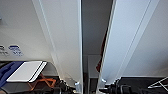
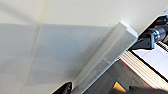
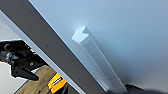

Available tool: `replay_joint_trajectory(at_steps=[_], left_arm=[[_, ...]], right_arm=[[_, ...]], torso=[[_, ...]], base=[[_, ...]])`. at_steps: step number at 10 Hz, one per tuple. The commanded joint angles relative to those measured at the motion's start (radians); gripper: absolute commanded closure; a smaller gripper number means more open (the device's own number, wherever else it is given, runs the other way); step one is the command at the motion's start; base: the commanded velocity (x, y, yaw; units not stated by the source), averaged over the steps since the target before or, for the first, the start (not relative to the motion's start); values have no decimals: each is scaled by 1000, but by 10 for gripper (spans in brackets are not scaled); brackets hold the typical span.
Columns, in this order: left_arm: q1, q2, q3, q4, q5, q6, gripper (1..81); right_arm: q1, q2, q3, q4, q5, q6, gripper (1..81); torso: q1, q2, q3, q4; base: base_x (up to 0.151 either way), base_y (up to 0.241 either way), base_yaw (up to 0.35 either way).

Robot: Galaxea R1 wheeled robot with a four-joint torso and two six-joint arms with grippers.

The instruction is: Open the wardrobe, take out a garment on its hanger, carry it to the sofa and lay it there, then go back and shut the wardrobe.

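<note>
Standing close to the wardrobe [image 1: 62, 32], the robot has both doors swung partly out, a dark gap between them. The left gripper [image 1: 65, 86] sits at the left handle [image 2: 105, 58]; whether its fingers are clenched or released cannot be told. The rust-orange garment [image 1: 99, 65] hangs inside the gap, just behind the right door's edge. The right gripper [image 1: 110, 88] sits at the right handle [image 3: 96, 63], its finger state equally unclear. Risk: uneven pulling could slip a handle or let a door edge snag the garment. Room between the door edges is narrow.
</note>
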Motion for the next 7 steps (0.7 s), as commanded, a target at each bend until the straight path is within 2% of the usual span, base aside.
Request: replay_joint_trajectory(at_steps=[1,4,6,7], left_arm=[[58,-199,251,46,-4,-2,10],[239,-362,259,107,-108,0,10],[415,-482,192,163,-299,-2,10],[507,-505,124,160,-386,-2,10]], right_arm=[[-58,-174,288,-26,7,41,10],[-149,-422,375,-60,116,41,10],[-206,-565,372,-60,179,45,10],[-232,-610,344,-54,181,50,10]], torso=[[0,0,0,0],[0,0,0,0],[0,0,0,0],[0,0,1,0]], base=[[0,0,0],[0,0,0],[0,0,0],[0,0,0]])
